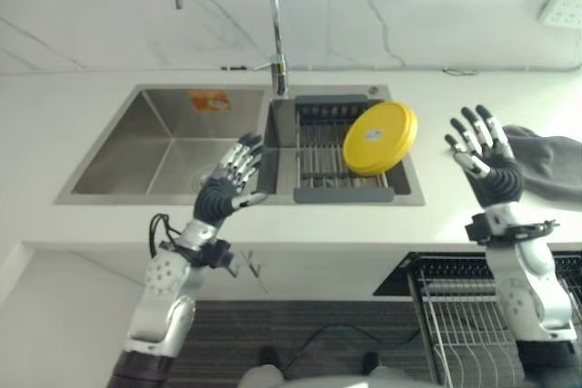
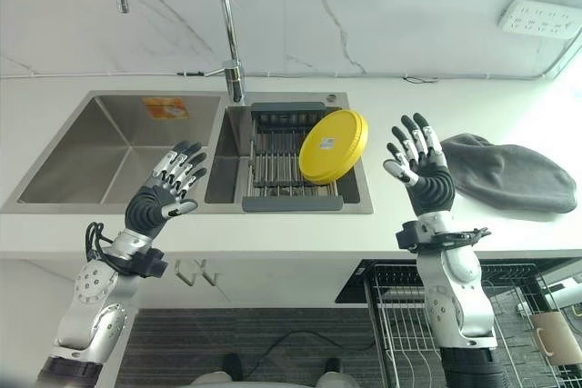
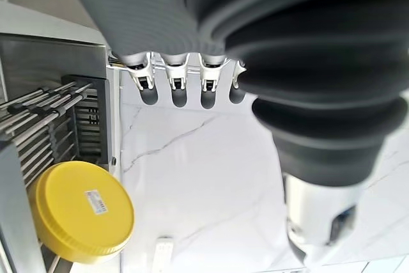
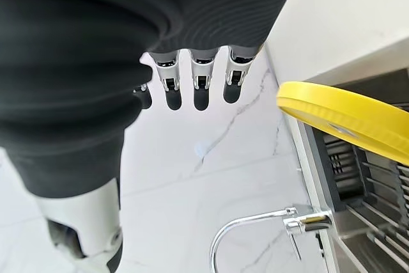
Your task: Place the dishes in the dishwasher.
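Note:
A yellow plate (image 1: 379, 138) leans on edge in the dark drying rack (image 1: 320, 147) set in the right basin of the sink; the plate (image 3: 80, 212) also appears in the left wrist view and its rim (image 4: 345, 123) in the right wrist view. My left hand (image 1: 232, 179) is raised over the sink's front edge, left of the rack, fingers straight and holding nothing. Right of the plate, my right hand (image 2: 420, 165) is held up over the counter with fingers spread, apart from the plate. The open dishwasher's wire rack (image 2: 409, 315) lies below the counter at the lower right.
A chrome faucet (image 1: 273, 15) arches over the steel sink (image 1: 164, 143), whose left basin holds nothing. A grey cloth (image 2: 509, 174) lies on the white counter at the right. A wall socket (image 2: 536, 15) sits at the upper right.

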Motion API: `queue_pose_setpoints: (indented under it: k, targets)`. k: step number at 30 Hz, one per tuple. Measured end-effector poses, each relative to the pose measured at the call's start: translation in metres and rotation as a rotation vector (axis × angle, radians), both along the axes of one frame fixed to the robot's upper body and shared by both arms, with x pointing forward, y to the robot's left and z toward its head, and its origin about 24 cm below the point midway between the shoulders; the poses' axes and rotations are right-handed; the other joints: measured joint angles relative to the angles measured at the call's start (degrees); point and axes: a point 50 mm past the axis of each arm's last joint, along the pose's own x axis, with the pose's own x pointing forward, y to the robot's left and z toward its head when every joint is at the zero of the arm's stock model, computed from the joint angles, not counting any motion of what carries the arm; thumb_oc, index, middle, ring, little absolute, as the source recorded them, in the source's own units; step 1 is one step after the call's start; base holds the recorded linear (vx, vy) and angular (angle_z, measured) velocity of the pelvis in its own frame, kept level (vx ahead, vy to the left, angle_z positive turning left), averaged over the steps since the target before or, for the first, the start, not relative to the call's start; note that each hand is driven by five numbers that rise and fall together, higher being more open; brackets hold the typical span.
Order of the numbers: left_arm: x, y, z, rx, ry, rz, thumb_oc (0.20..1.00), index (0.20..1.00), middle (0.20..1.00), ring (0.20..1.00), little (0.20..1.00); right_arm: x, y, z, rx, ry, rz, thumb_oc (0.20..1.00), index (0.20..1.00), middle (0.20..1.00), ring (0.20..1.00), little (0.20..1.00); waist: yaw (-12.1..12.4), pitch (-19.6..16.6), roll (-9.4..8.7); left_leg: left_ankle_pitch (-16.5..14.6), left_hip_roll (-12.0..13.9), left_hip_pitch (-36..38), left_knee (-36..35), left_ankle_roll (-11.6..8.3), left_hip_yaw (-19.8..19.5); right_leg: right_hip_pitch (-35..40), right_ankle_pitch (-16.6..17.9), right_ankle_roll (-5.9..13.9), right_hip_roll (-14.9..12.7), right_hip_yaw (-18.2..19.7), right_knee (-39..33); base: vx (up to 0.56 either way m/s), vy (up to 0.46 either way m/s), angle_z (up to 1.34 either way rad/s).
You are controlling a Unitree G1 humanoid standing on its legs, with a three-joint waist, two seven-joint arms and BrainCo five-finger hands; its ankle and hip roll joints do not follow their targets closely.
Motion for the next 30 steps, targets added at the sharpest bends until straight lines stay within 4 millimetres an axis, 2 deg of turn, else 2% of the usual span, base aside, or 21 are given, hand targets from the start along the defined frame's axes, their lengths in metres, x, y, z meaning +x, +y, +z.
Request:
queue_pose_setpoints:
  k: [5,10,15,18,21,26,28,30]
  targets:
    - [0.001,0.003,-0.002,0.023,0.015,0.006,1.0,1.0,1.0,1.0,1.0,0.014,-0.014,-0.012,0.054,0.074,-0.098,1.0,1.0,1.0,1.0,1.0,0.52,-1.79,-1.14,0.04,0.0,0.1,0.0,0.0,-0.16,0.17,0.01,-0.02,0.0,-0.09,-0.01,0.0,-0.007,0.0]
    - [0.003,0.005,-0.002,0.03,0.021,0.02,1.0,1.0,1.0,1.0,1.0,0.026,-0.022,-0.029,0.157,0.207,-0.101,1.0,1.0,1.0,1.0,1.0,1.41,-2.35,-0.2,0.0,-0.03,0.78,-0.02,-0.06,-0.73,1.3,0.02,-0.1,0.01,-0.6,-0.04,0.01,-0.007,0.04]
    - [0.004,0.0,-0.003,0.033,0.032,0.002,1.0,1.0,1.0,1.0,1.0,0.034,-0.033,-0.036,0.191,0.277,-0.114,1.0,1.0,1.0,1.0,1.0,2.84,-3.01,0.55,-0.06,0.12,0.74,-0.03,0.0,-1.51,1.74,-0.11,-0.29,0.15,-1.43,-0.13,0.01,-0.006,0.07]
    - [0.005,0.0,-0.005,0.048,0.043,-0.003,1.0,1.0,1.0,1.0,1.0,0.051,-0.043,-0.041,0.255,0.354,-0.135,1.0,1.0,1.0,1.0,1.0,3.31,-3.72,0.52,-0.03,0.1,0.7,-0.03,0.02,-1.71,1.79,-0.11,-0.3,0.16,-1.6,-0.33,0.0,-0.005,0.03]
    - [0.005,0.001,-0.005,0.052,0.046,0.003,1.0,1.0,1.0,1.0,1.0,0.052,-0.046,-0.042,0.255,0.375,-0.139,1.0,1.0,1.0,1.0,1.0,3.75,-3.73,0.52,0.02,0.09,0.68,-0.03,0.0,-1.91,1.86,-0.11,-0.31,0.17,-1.76,-0.33,0.0,0.001,0.01]
    - [0.006,0.002,-0.004,0.06,0.048,0.002,1.0,1.0,1.0,1.0,1.0,0.055,-0.057,-0.055,0.284,0.463,-0.166,1.0,1.0,1.0,1.0,1.0,4.1,-3.75,0.52,0.31,0.0,0.66,-0.03,0.36,-2.4,2.15,-0.13,-0.33,0.16,-2.22,-0.33,-0.01,0.007,0.05]
    - [0.008,0.0,-0.004,0.081,0.053,-0.016,1.0,1.0,1.0,1.0,1.0,0.058,-0.069,-0.06,0.297,0.518,-0.198,1.0,1.0,1.0,1.0,1.0,4.23,-3.76,0.52,0.4,-0.06,0.73,-0.03,0.46,-2.82,2.62,-0.19,-0.41,0.1,-2.84,-0.34,-0.01,0.006,0.12]
    - [0.009,0.0,-0.007,0.083,0.067,-0.018,1.0,1.0,1.0,1.0,1.0,0.059,-0.072,-0.057,0.305,0.513,-0.197,1.0,1.0,1.0,1.0,1.0,4.42,-3.84,0.64,0.26,0.03,0.72,-0.03,0.21,-2.85,2.62,-0.29,-0.55,0.18,-2.88,-0.36,0.0,0.004,0.04]
